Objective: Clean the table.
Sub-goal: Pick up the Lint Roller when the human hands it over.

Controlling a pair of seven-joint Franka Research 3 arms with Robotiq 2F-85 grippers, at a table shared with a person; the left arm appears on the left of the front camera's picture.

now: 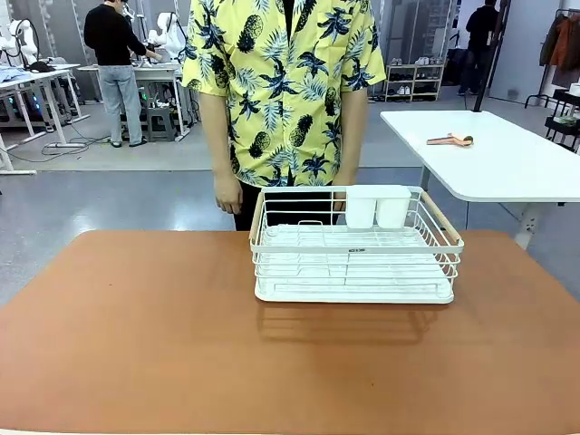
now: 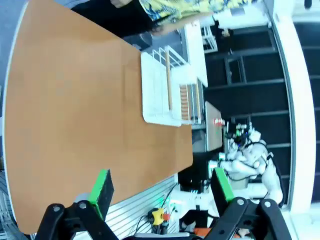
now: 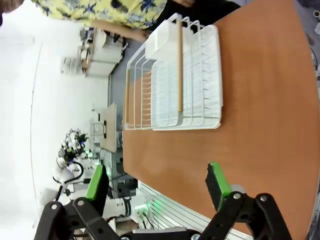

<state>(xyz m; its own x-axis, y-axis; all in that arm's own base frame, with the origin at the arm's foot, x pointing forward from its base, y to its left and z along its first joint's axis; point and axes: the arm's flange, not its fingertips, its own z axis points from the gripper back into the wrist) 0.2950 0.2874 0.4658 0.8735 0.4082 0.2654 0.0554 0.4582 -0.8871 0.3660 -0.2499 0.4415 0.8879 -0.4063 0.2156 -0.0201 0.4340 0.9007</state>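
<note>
Table (image 1: 136, 344) bears a rack (image 1: 355, 245); left gripper (image 2: 161, 180) and right gripper (image 3: 157, 175) gape, well short of it; likely you reach there first.

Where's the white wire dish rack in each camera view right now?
Front view: the dish rack on the table's far side, right of centre.
Left wrist view: the rack sits upper middle, turned sideways.
Right wrist view: the rack sits top centre, sideways.
Shared landmark: the person's yellow shirt just behind the rack.
</note>
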